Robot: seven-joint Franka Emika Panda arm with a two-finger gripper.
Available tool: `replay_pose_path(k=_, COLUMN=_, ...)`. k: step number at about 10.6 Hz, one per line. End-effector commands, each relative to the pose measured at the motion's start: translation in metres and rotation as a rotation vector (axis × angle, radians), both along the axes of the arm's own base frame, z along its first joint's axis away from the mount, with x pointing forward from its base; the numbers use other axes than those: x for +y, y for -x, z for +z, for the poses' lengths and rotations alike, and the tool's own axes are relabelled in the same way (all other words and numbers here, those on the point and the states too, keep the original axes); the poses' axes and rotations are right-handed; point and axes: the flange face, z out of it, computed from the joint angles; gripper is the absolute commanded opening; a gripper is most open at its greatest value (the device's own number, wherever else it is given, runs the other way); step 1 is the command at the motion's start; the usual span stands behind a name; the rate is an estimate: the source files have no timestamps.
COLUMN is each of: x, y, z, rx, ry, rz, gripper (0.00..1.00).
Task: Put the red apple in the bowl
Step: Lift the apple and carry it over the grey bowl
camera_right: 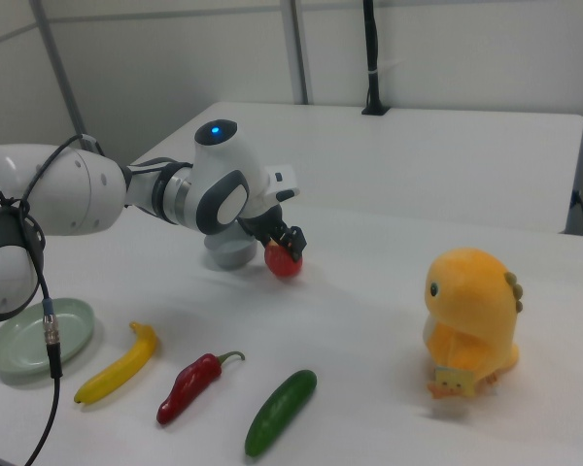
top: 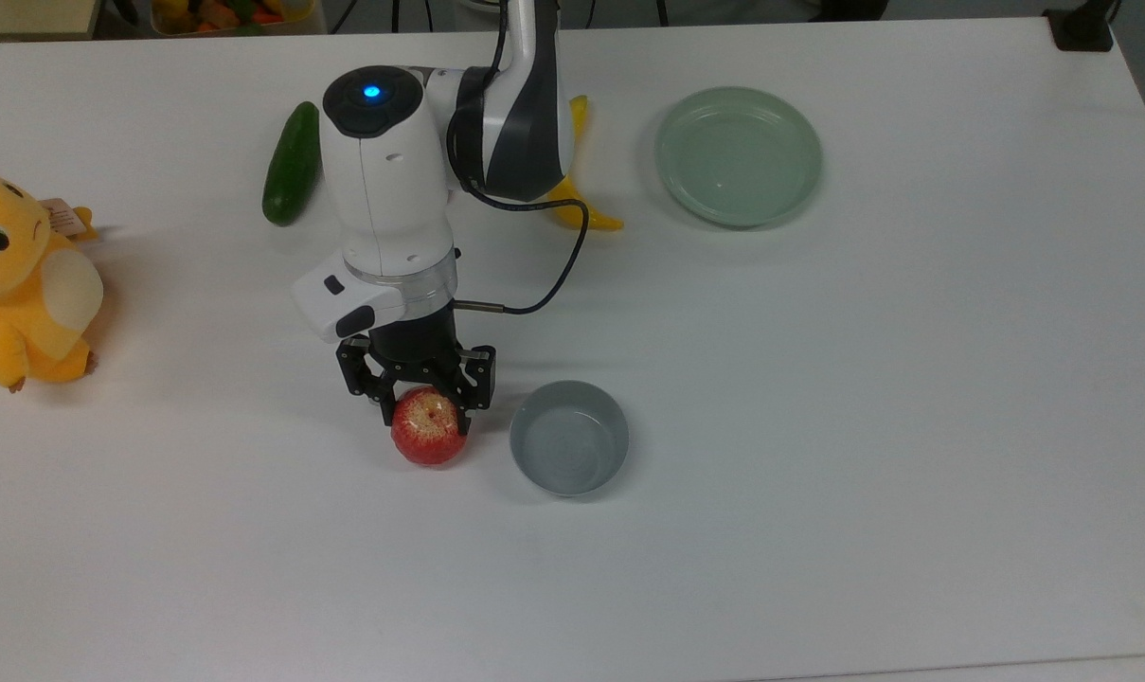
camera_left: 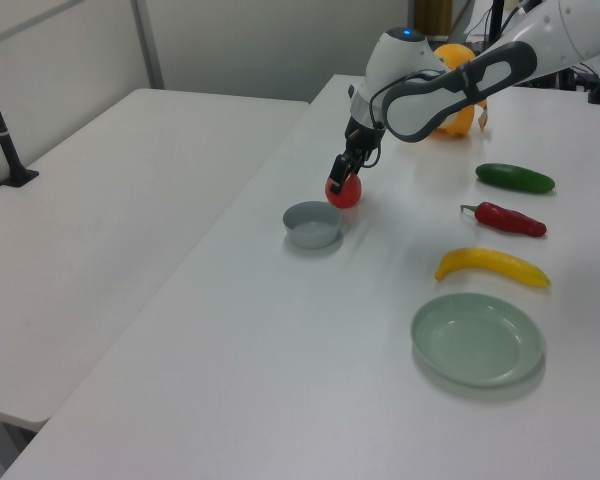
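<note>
The black two-finger pincer points down at the round red apple with a yellowish speckled top, and its fingers press against the apple's two sides, grasping it. In the top view the apple sits just left of the small round grey-blue bowl, close to it but apart, on the white tabletop. The apple still rests on the tabletop. In the left view the pincer comes down onto the apple just beyond the bowl. In the right view the apple is held by the pincer in front of the bowl, which the arm partly hides.

Well apart from these, toward the far side in the top view, lie a dark green cucumber, a yellow banana partly behind the arm, and a shallow pale green plate to the right. A yellow plush toy sits at the top view's left edge. In the left view a long dark-red chilli pepper lies between the cucumber and the banana.
</note>
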Motion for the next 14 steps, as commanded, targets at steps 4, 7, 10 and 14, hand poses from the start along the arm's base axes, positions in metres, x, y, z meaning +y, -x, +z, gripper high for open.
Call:
replay_pose_path(k=4, x=-0.003, y=0.0, z=0.019, rx=-0.032, ry=0.016, rz=0.012, gripper=0.49)
replay_pose_path(k=7, x=-0.006, y=0.001, z=0.043, rx=-0.06, ry=0.004, rz=0.002, gripper=0.49)
replay_pose_path(k=10, x=-0.013, y=0.008, z=0.066, rx=-0.013, ry=-0.013, rz=-0.008, gripper=0.49)
replay_pose_path(k=14, x=0.002, y=0.017, z=0.097, rx=0.003, ry=-0.028, rz=0.01, gripper=0.5)
